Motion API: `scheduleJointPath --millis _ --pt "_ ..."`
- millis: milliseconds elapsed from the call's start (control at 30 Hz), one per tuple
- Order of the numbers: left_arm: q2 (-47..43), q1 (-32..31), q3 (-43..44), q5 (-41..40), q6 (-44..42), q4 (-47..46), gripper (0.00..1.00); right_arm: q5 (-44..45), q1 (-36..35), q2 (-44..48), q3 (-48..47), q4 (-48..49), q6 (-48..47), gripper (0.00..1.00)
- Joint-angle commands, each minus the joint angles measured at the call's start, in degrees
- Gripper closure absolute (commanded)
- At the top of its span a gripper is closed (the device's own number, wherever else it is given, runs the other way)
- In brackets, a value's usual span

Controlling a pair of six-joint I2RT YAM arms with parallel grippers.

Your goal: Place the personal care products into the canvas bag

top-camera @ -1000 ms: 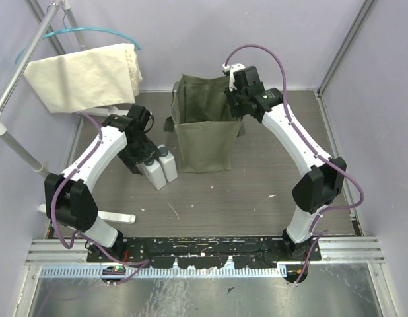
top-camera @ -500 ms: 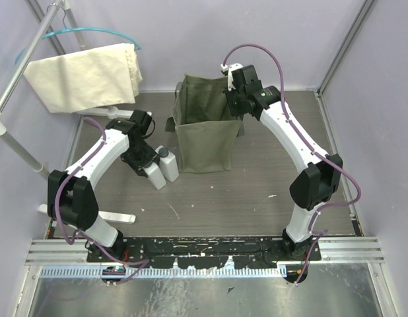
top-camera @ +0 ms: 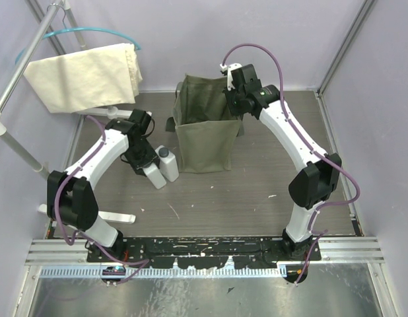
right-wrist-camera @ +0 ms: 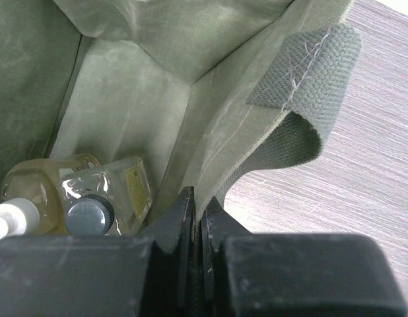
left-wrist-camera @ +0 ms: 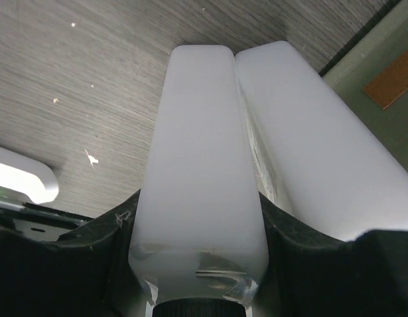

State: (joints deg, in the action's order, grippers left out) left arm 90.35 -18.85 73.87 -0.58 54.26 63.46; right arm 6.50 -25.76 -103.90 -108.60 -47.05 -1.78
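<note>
The boxy olive-green canvas bag (top-camera: 205, 135) stands open-topped toward the far edge of the dark wood-grain bench (top-camera: 257, 191), about midway between the left and right edges. In the right wrist view, two clear bottles lie on its floor against one wall: a white-capped one (right-wrist-camera: 22, 188) of amber liquid and a dark-capped one (right-wrist-camera: 115, 188), touching each other.

Just off the bag's near left corner, two white rectangular bottles sit side by side, their long faces touching. One is the gripped bottle (left-wrist-camera: 201, 158), the other its neighbour (left-wrist-camera: 309, 142), which lies closer to the bag wall. The neighbour rests on the bench; whether the gripped one does I cannot tell.

Bare bench shows between the bag and the near edge, and from the bag to the right edge. A narrower strip runs between the bottles and the left edge.

A flat white piece (top-camera: 118, 216) lies near the left edge, toward the near corner. Over the far left corner a cream cloth (top-camera: 82, 76) hangs on a teal hanger (top-camera: 92, 32).

The left pincer (left-wrist-camera: 197, 214) clamps the gripped bottle, one finger pressed to each narrow side near its dark cap. The right pincer (right-wrist-camera: 196, 205) is closed on the bag's right wall at the rim, the fabric pinched between its fingers beside a short webbing handle (right-wrist-camera: 303, 86).
</note>
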Motion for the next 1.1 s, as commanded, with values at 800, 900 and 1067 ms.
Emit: scheduleJointPath --millis 800,900,1067 --pt "-21.5 0.0 24.2 -4.3 -29.6 -7.0 1.00 -2.1 0.2 -4.9 -7.6 -3.1 -3.0 0.97" --pt "-21.1 0.0 27.8 -2.0 -32.3 -11.0 1.00 -2.3 0.2 -4.0 -7.9 -3.4 -2.9 0.97" --pt "-18.5 -0.2 33.8 2.5 -33.5 -16.7 1.00 -2.3 0.2 -3.8 -9.6 -5.6 -2.8 0.96"
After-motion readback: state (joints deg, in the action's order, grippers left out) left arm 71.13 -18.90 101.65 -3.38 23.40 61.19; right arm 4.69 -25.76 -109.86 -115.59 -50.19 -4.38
